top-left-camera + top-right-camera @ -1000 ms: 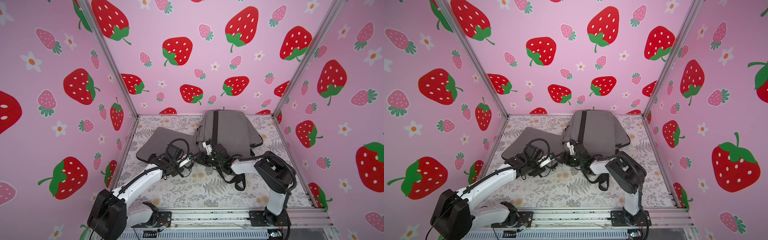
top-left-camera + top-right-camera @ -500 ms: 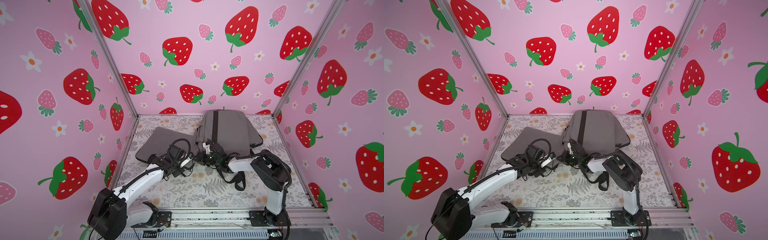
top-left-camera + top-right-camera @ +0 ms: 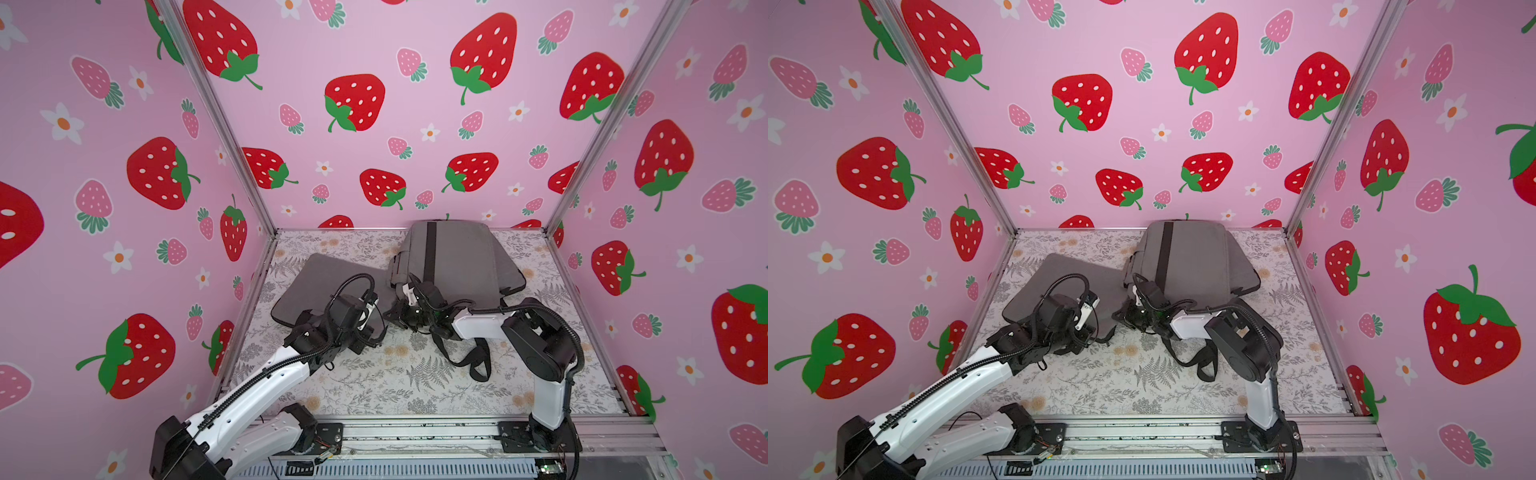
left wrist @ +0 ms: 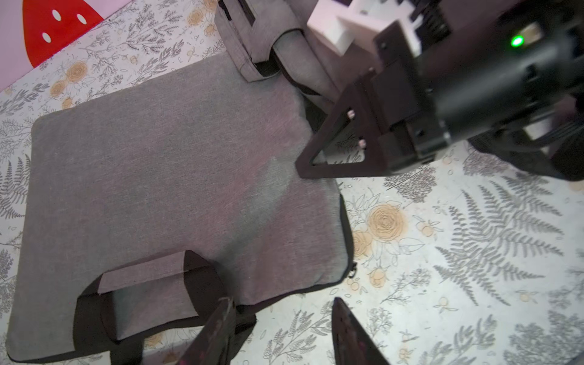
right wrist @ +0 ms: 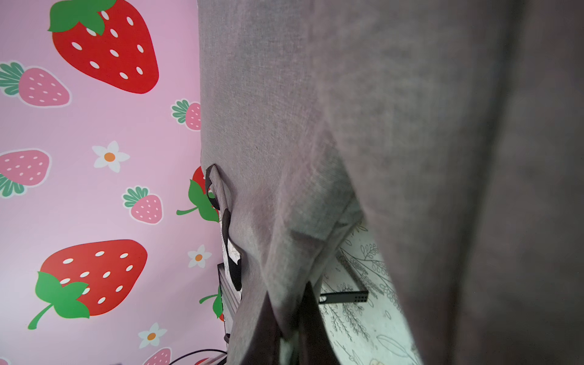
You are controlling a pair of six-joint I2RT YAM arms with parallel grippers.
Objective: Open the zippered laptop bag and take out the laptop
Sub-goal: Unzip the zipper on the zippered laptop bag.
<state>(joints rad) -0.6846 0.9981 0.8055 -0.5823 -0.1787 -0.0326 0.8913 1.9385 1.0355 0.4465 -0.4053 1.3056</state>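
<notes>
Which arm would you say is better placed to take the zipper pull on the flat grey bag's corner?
Left. The left fingers stand open right beside the zipper pull; the right fingers are shut on grey fabric.

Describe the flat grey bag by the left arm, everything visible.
The flat grey bag is a slim, rounded-cornered case of woven-looking grey fabric, lying flat on the floral table cover. One edge carries a grey handle with black ends; a dark zip line runs along the neighbouring edge. Its far corner meets the larger grey bag. The right gripper is shut on a fold of its fabric at the zip-side edge; the left gripper stands open by the handle edge.
</notes>
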